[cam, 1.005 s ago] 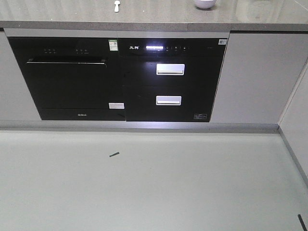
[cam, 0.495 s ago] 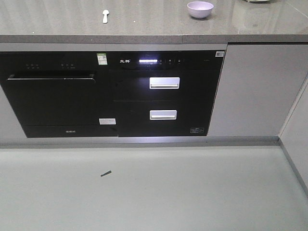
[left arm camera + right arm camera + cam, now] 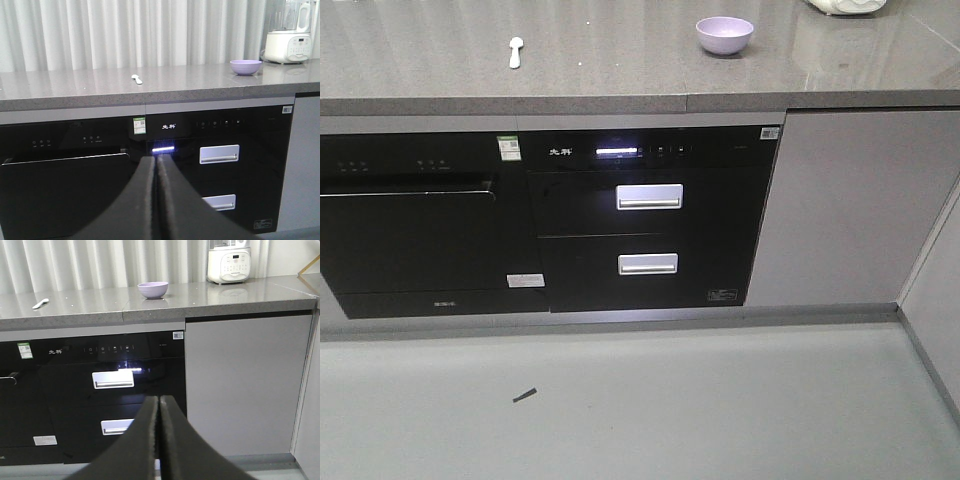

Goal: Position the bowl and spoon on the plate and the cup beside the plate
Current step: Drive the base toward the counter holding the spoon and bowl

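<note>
Left gripper (image 3: 156, 162), right gripper (image 3: 159, 401): both closed, empty | bowl (image 3: 724, 34), spoon (image 3: 516, 51) well apart on table (image 3: 620, 75); plate, cup unseen | step: approach | next: likely close in, raise arms

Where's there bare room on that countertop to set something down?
The countertop is bare between the spoon and the bowl, and left of the spoon. It is tighter at far right, where a white appliance stands.
</note>
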Controlling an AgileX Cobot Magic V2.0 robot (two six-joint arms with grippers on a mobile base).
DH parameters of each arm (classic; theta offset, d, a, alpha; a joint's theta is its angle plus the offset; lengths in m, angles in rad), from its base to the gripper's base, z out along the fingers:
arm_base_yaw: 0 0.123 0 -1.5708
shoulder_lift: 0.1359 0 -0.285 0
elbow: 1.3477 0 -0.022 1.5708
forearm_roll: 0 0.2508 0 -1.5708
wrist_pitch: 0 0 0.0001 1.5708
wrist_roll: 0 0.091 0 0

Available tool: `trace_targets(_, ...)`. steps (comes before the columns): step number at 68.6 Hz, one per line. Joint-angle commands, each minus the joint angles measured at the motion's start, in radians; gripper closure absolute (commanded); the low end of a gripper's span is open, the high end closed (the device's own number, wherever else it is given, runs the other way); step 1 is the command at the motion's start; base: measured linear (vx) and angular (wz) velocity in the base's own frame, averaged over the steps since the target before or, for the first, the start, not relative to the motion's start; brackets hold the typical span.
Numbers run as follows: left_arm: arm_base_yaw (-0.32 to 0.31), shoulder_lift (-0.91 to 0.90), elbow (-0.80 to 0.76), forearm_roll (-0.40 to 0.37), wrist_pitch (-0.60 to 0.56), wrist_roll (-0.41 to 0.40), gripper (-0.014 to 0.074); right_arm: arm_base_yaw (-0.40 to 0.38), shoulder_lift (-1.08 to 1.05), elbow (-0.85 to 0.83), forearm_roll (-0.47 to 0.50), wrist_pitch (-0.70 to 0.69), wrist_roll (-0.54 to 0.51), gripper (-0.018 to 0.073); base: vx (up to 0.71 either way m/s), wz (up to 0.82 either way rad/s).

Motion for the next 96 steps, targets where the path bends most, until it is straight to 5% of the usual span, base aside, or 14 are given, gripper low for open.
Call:
trace_targets(1, 0.001, -0.014, -0.018, -0.001, -0.07, -0.005, 0.0603, -0.002, -0.01, 0.011, -0.007, -0.071, -0.005, 0.057, 0.2, -0.03)
trace_targets(96, 0.001, -0.014, -0.018, -0.001, -0.07, -0.005, 0.0603, -0.002, -0.01, 0.011, -0.007, -0.071, -0.005, 0.057, 0.19, 0.0)
